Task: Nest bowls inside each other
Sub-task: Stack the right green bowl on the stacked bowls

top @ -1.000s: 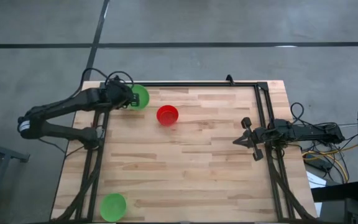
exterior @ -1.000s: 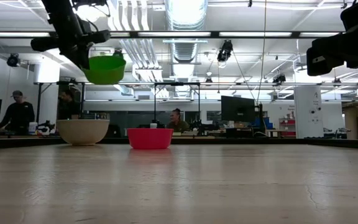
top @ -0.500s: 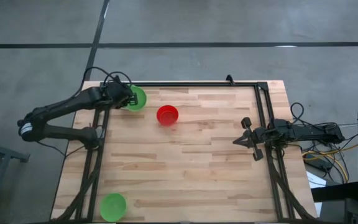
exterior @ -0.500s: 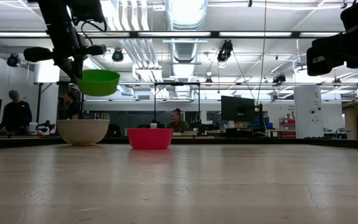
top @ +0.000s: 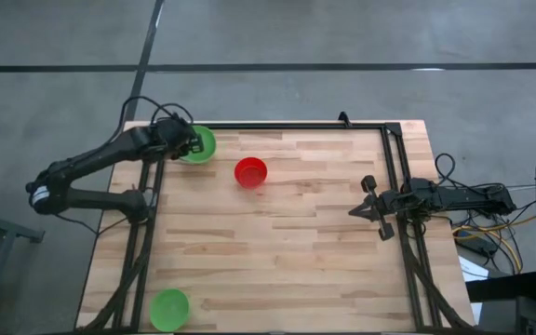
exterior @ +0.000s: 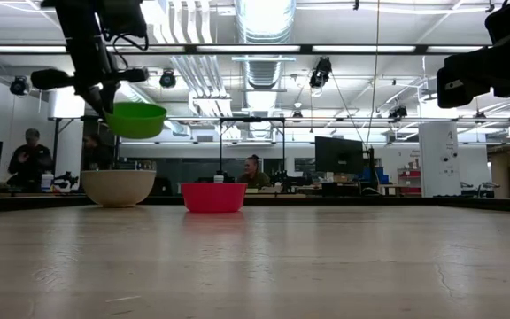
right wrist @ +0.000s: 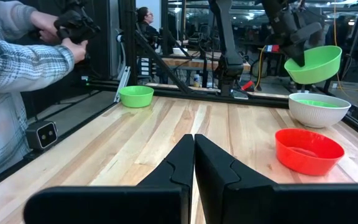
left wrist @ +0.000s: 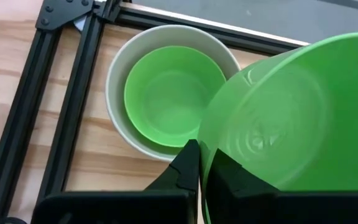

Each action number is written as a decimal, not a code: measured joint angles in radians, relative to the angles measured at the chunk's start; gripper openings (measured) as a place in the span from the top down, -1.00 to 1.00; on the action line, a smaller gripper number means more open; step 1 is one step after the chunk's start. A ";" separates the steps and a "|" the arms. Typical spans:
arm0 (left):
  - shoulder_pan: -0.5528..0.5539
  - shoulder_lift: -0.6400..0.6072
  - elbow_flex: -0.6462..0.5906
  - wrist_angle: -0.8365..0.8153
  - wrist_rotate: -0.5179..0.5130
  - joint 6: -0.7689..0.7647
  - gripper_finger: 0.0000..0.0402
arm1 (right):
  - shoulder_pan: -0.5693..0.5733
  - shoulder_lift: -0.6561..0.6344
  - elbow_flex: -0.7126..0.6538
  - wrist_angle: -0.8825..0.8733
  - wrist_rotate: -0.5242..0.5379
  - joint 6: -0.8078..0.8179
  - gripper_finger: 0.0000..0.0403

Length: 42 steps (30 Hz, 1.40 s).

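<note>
1. Wooden table (top: 277,242) with a black frame, open workshop behind; a person in a plaid sleeve (right wrist: 17,68) stands at the table edge in the right wrist view.
2. Left gripper (left wrist: 201,163) is up in the air at the far-left corner, fingers clamped on the rim of a green bowl (left wrist: 291,118), which hangs tilted.
3. Directly under and slightly beyond that gripper: the grey-white bowl (left wrist: 120,118) on the table, with a second green bowl (left wrist: 173,93) already nested in it. The held bowl overlaps its rim from above and is clear of it in the low view.
4. Red bowl (top: 250,172) sits on the table near the left gripper, off toward table centre, apart from the white one.
5. Third green bowl (top: 169,308) sits alone at the near-left corner, well apart from both grippers.
6. Right gripper (right wrist: 193,155) is parked at the right table edge, fingers closed together, holding nothing.
</note>
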 joint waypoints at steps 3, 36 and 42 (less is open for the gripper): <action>0.025 0.000 0.000 -0.005 0.022 -0.003 0.92 | 0.000 0.000 0.000 0.000 0.000 0.000 0.96; 0.235 0.000 -0.102 0.077 0.147 0.021 0.94 | 0.000 0.000 0.000 0.000 0.000 0.000 0.96; 0.275 0.000 -0.103 0.098 0.148 0.022 0.94 | 0.000 0.000 0.000 0.000 0.000 0.000 0.96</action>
